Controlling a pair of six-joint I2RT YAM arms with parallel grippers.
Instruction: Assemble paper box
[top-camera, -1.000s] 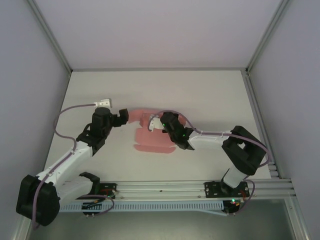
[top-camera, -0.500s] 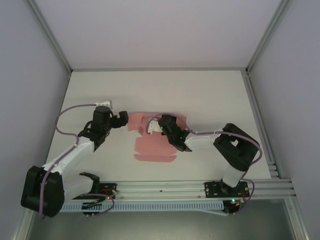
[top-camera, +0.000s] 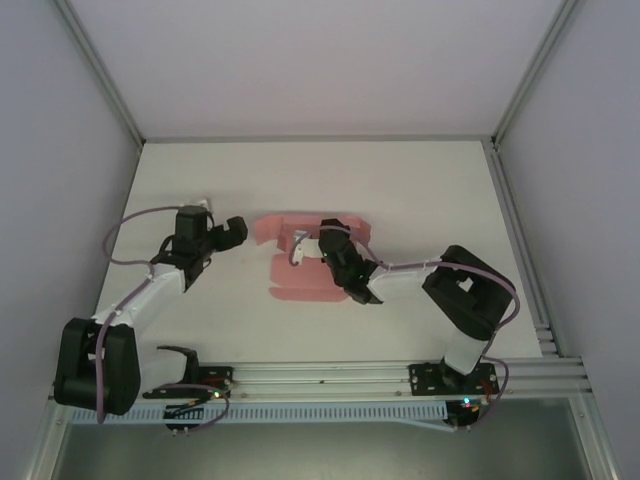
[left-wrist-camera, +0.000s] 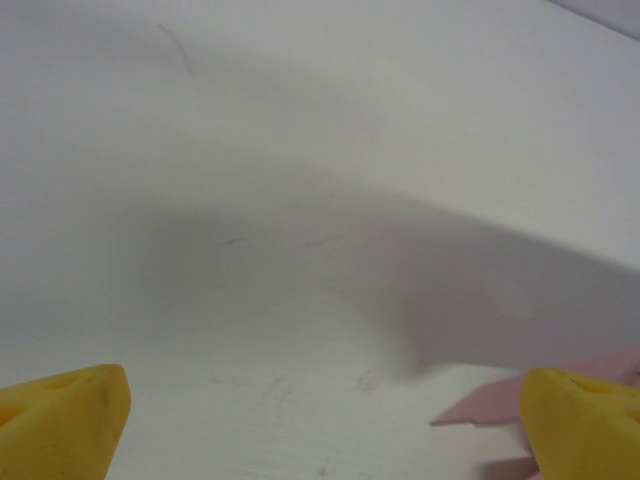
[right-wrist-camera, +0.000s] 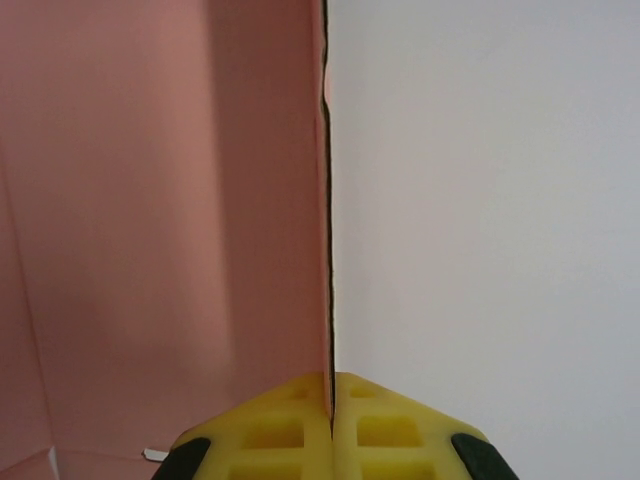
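Note:
The paper box (top-camera: 300, 286) is a partly folded pink die-cut sheet lying mid-table, with flaps spread at its far side. My right gripper (top-camera: 323, 244) is over its far part, shut on a raised flap. In the right wrist view the yellow fingers (right-wrist-camera: 270, 430) pinch the thin edge of that flap, and my right gripper (right-wrist-camera: 330, 388) has pink card (right-wrist-camera: 150, 200) standing upright to its left. My left gripper (top-camera: 238, 231) stands open just left of the sheet. Its yellow fingertips (left-wrist-camera: 65, 415) are wide apart, with a pink corner (left-wrist-camera: 480, 410) near the right one.
The white table (top-camera: 430, 200) has bare room at the back and right. Grey walls with aluminium posts (top-camera: 105, 75) close in three sides. A metal rail (top-camera: 330, 375) carrying the arm bases runs along the near edge.
My left arm has lowered its gripper a little. My right gripper has barely moved, still holding the flap.

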